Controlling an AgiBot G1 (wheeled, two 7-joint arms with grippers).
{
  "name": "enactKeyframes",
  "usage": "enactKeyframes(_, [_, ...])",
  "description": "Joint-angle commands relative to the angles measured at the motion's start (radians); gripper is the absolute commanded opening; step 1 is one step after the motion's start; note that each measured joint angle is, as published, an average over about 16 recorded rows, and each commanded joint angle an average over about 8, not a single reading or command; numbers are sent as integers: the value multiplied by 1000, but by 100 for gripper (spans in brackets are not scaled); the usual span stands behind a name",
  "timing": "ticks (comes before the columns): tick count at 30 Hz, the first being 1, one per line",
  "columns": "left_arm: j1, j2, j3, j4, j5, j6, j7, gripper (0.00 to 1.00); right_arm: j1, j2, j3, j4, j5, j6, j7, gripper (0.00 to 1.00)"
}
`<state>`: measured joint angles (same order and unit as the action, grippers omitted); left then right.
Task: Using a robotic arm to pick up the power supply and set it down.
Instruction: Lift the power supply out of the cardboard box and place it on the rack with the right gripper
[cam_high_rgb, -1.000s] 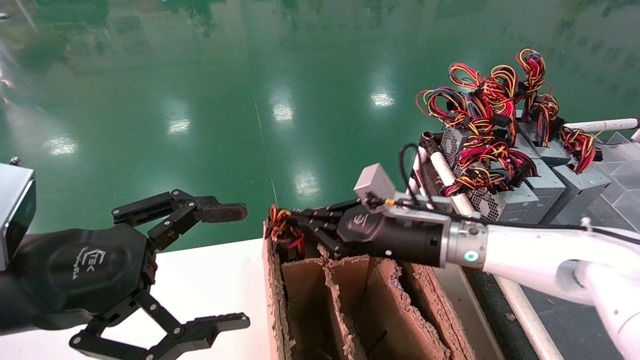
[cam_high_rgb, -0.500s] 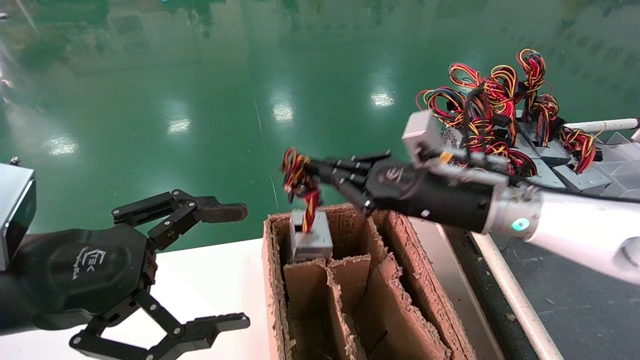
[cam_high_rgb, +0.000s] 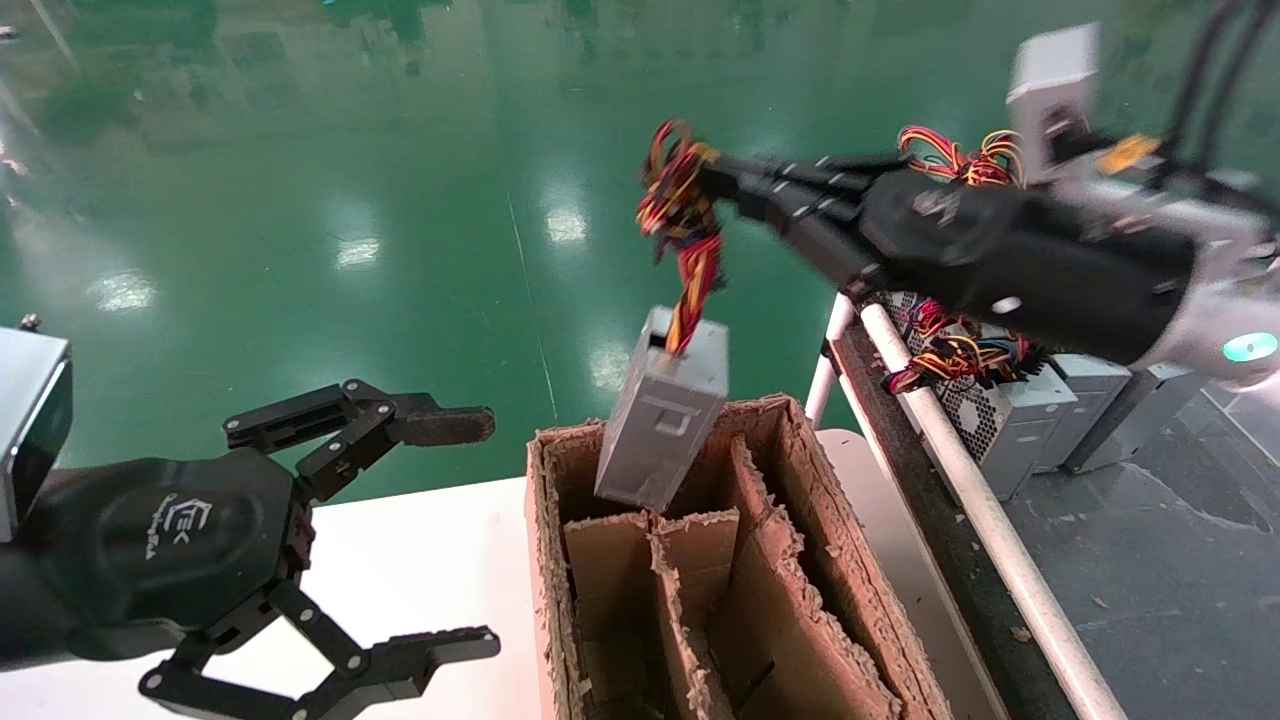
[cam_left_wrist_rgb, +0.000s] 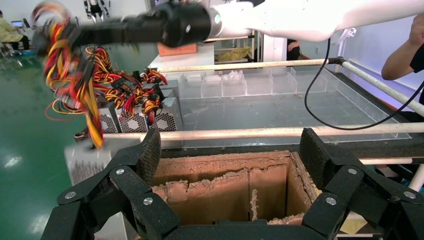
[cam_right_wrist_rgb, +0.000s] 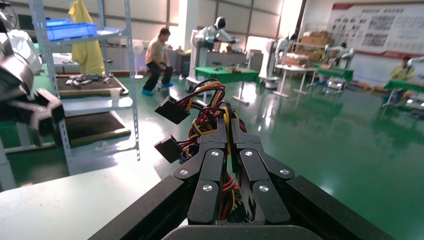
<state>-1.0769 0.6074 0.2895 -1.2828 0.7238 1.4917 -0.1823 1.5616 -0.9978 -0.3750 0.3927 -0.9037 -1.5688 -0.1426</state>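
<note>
The power supply (cam_high_rgb: 663, 420), a plain grey metal box, hangs tilted by its red, yellow and blue wire bundle (cam_high_rgb: 682, 215). Its lower end is still just inside the top of the cardboard box (cam_high_rgb: 545, 540). My right gripper (cam_high_rgb: 712, 180), on the robotic arm (cam_high_rgb: 1040, 262), is shut on those wires above the box. The right wrist view shows the right gripper (cam_right_wrist_rgb: 227, 127) with wires (cam_right_wrist_rgb: 200, 107) and black plugs pinched between the fingers. The left wrist view shows the power supply (cam_left_wrist_rgb: 80, 162) hanging under the wires (cam_left_wrist_rgb: 70, 65). My left gripper (cam_high_rgb: 485, 535) stays open at lower left, holding nothing.
The cardboard box has torn inner dividers (cam_high_rgb: 700, 590) and stands on a white table (cam_high_rgb: 420, 560). Right of it runs a white rail (cam_high_rgb: 960, 470). Behind the rail sit other grey wired boxes (cam_high_rgb: 1010, 415) with fan grilles. Green floor lies beyond.
My right gripper has risen up and to the right with the wire bundle, pulling the power supply up from the cardboard box. The left gripper has not moved.
</note>
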Motion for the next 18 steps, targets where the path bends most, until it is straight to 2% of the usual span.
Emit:
enactKeyframes(1, [0,0,0,0,0,0,0,100,3,26,7,25,14,-6,20,0])
enactKeyframes(10, [0,0,1,0,0,0,0,100,-59,163,20,150,94,-9,127,0])
enactKeyframes(18, [0,0,1,0,-1,-1,1,100,-120,270,27,208,165,-12,177,0])
